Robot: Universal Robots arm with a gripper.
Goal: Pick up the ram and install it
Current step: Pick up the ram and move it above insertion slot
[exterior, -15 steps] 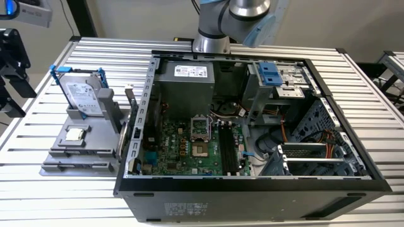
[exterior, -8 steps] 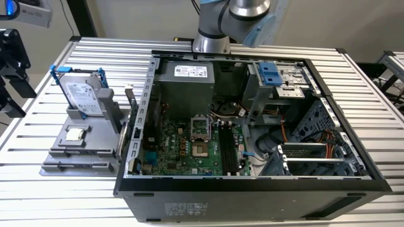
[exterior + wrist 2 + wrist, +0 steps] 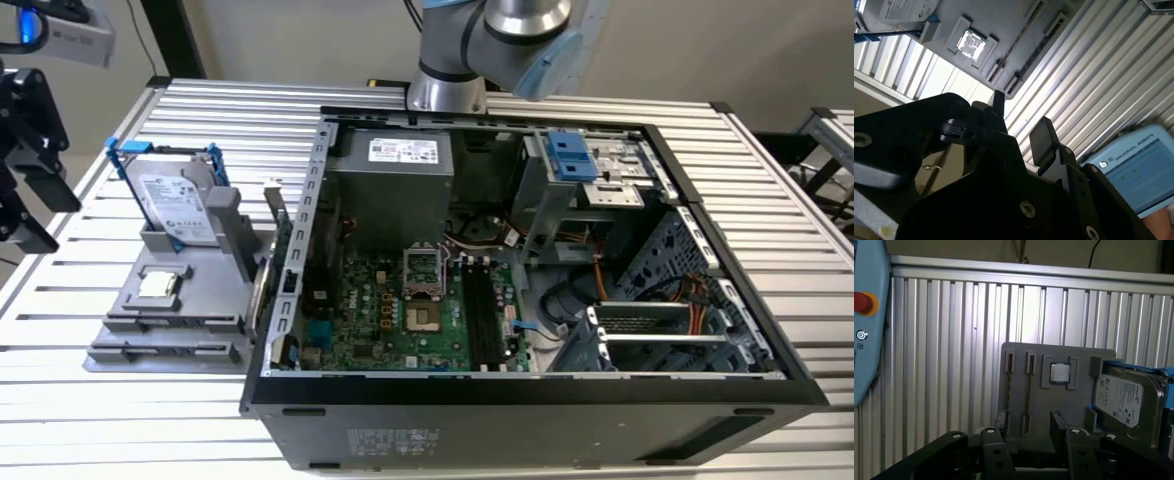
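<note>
Gleaming slatted table, perhaps plain wall.

Hand is spread wide, nothing between the black fingers. Behind it on the ribbed metal counter there's a grey holder tray with the square processor chip and a hard drive. A teach pendant lies nearby.

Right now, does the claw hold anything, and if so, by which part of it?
Nothing is held. In both wrist views the claw is open, with nothing between its fingers.
</note>
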